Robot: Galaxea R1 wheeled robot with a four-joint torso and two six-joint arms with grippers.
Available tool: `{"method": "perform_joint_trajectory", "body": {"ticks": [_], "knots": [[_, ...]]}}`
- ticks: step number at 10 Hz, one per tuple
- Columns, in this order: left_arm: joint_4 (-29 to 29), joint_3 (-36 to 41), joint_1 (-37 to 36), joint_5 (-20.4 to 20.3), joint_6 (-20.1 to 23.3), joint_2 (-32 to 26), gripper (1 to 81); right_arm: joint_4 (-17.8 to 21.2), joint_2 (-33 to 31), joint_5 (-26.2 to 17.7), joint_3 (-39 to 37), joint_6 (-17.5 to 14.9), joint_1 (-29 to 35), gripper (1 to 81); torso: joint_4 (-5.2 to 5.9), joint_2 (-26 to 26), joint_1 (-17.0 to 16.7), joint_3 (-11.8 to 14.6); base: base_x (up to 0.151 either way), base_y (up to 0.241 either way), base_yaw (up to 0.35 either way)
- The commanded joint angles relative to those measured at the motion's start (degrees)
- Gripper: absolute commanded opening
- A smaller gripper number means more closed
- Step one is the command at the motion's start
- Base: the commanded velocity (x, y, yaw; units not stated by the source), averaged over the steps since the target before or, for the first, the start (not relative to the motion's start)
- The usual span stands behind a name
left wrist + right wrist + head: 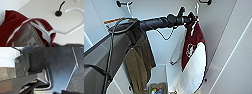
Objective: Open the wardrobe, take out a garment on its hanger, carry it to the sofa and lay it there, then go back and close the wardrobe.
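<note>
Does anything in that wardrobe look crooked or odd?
The white hanger holding the maroon jacket is off its wall hook, its curved hook in open air. The left gripper is at the hanger's neck.

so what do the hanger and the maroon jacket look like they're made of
The hanger looks like moulded plastic: uniform white, smooth, slightly glossy, with a thick rounded hook. The jacket looks like matte woven or felted maroon fabric with smoother white sleeves; a grey lining and a sewn label show inside the collar. The exact fibre is not clear.
</note>
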Motion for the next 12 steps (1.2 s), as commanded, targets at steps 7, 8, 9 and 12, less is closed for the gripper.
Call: {"method": "perform_joint_trajectory", "body": {"ticks": [7, 8, 9, 12], "knots": [[0.63, 0.99, -12.74, -4.00, 0.70, -1.27, 1.0, 0.12, 0.15, -4.11, 0.36, 0.03, 1.36, 81.1, 0.00, 0.00, 0.00, 0.00, -0.121, 0.000, 0.000], [0.63, 1.00, -12.74, -3.82, 0.70, -1.44, 1.0, 0.12, 0.16, -4.20, 0.36, 0.03, 1.36, 81.1, 0.00, 0.00, -0.02, 0.00, -0.097, 0.000, 0.000], [0.63, 1.00, -12.74, -3.74, 0.70, -1.45, 1.0, 0.12, 0.15, -4.11, 0.36, 0.03, 1.36, 81.1, 0.00, 0.02, 0.00, 0.00, -0.064, 0.000, 0.000], [0.63, 2.40, -12.39, -4.00, 0.70, -1.80, 1.0, 0.12, 0.15, -4.11, 0.36, 0.03, 1.27, 81.1, 0.00, 0.00, -0.06, 0.00, 0.000, 0.000, 0.000]]}}
